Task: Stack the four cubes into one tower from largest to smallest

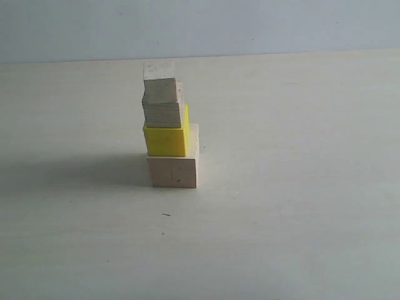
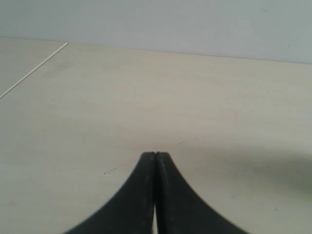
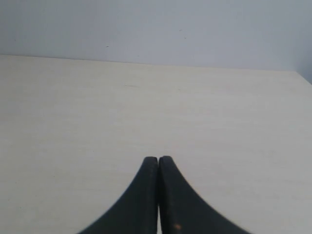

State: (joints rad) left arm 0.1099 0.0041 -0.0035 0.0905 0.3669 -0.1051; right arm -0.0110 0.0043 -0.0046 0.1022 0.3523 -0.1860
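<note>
The tower point(image 1: 169, 125) is where your attention belongs, but start at the tools. Your left gripper point(image 2: 155, 155) has its jaws pressed together on nothing, with only bare table point(image 2: 97, 97) ahead of it. Your right gripper point(image 3: 158, 158) is likewise clenched and empty. Neither wrist view shows a cube, so you cannot tell from them which way the stack lies.

In the exterior view no arm appears. The stack stands upright, long axis vertical, slightly left of centre, so the left arm is probably nearer. From the bottom up it is the large pale wood cube point(image 1: 173, 172), yellow cube point(image 1: 165, 140), small wood cube point(image 1: 162, 111) and tiny wood cube point(image 1: 159, 80). The order looks complete to me.
</note>
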